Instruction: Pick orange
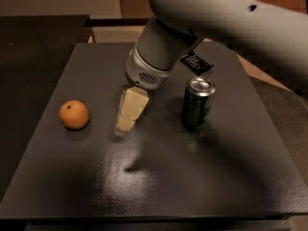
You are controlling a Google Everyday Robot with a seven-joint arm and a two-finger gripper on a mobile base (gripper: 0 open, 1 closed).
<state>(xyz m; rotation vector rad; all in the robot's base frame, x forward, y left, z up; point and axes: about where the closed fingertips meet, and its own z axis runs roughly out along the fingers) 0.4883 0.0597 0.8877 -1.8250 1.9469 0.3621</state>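
Hanging below the thick grey wrist of the arm (163, 52), the cream-coloured gripper (124, 126) points downward and a little to the left in the picture, with its tip some way above the dark surface (159, 186). The tip does not touch the surface. I cannot tell if the gripper is released or clenched, because it shows as one pale block from this side. Nothing can be seen in its grasp.

The orange (74, 114) lies on the surface to the left of the gripper in the picture, near it but clearly apart, with some bare surface between them. It is round, with a small dark stem dot on its upper side. It rests alone, and nothing touches it.

On the other side of the gripper stands a green can (198, 102), upright, with its silver top visible. It is also apart from the gripper. Behind the can, partly under the arm, lies a small dark packet (196, 63) with white marks on it, flat on the surface.

The arm comes in from the upper right of the picture and covers the far middle part of the surface. Light reflects on the surface in front of the gripper.
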